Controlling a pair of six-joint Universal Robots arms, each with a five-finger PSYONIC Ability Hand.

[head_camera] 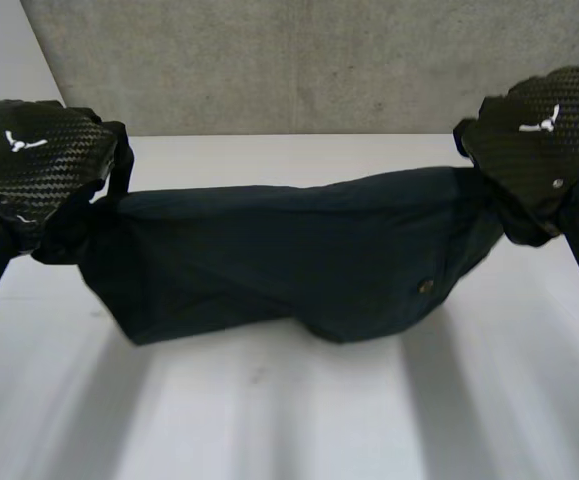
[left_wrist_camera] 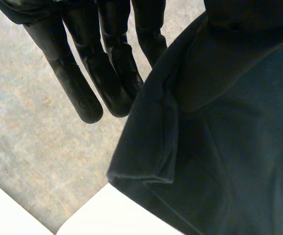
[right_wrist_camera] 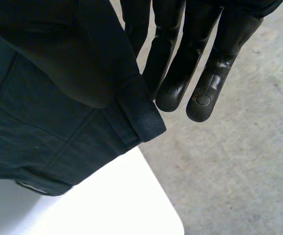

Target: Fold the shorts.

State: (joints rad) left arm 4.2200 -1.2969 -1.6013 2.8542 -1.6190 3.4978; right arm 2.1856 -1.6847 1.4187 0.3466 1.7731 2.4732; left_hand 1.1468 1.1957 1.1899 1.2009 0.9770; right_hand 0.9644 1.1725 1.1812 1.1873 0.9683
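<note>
The shorts [head_camera: 289, 255] are dark navy, possibly black; left hand [head_camera: 29, 150] and right hand [head_camera: 549, 130] black (woven carbon pattern); table [head_camera: 269, 420] white.

The dark navy cloth shorts [head_camera: 289, 260] look matt and finely woven, with a small dull metal-looking stud [head_camera: 425, 287]. The left hand [head_camera: 29, 150] and the right hand [head_camera: 549, 130] have glossy carbon-weave backs and smooth black fingers [left_wrist_camera: 77, 93]. The white bench [head_camera: 269, 420] is smooth; the grey concrete surface [head_camera: 269, 60] beyond it is rough.

Shorts [head_camera: 289, 255] ends hidden behind left hand [head_camera: 29, 150], right hand [head_camera: 544, 130].
</note>
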